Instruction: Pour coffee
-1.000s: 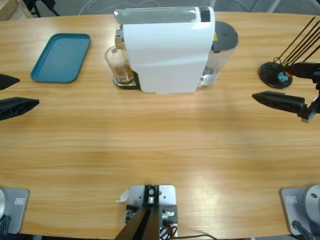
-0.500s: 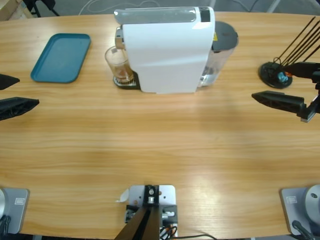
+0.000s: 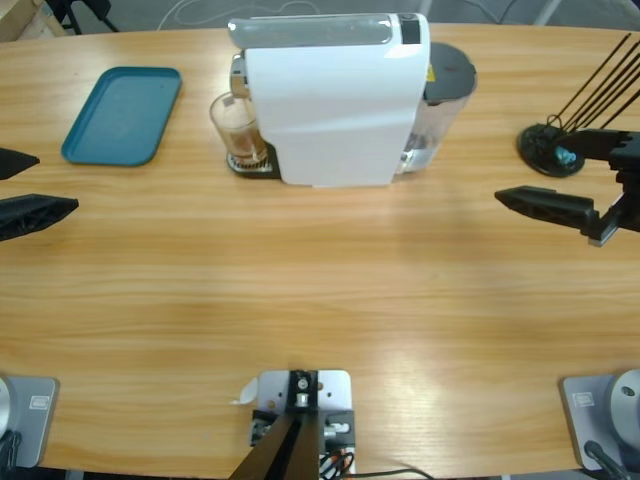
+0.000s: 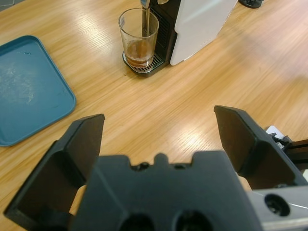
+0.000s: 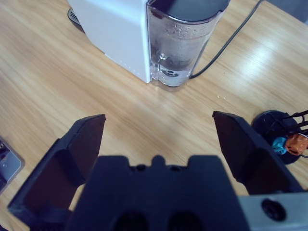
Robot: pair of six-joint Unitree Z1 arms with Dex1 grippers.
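One clear glass (image 4: 138, 36) standing on the drip grate (image 4: 144, 66) of the white coffee machine (image 3: 335, 95), holding only a shallow layer of coffee (image 4: 139, 49); likely light, rigid, slick and breakable, so best pinched round the mid-wall and kept upright. Both the left gripper (image 4: 159, 139) and the right gripper (image 5: 159, 139) spread wide and empty, well apart from it.

The left gripper (image 4: 159, 144) hangs above the wooden tabletop (image 4: 192, 96) with its two black jaws spread wide and nothing between them. Far ahead, a clear glass (image 4: 139, 38) stands on the drip grate of the white coffee machine (image 4: 199, 24), and a shallow layer of reddish-brown coffee (image 4: 139, 50) lies inside it. A teal tray (image 4: 26, 86) lies on the left, well apart from the glass.
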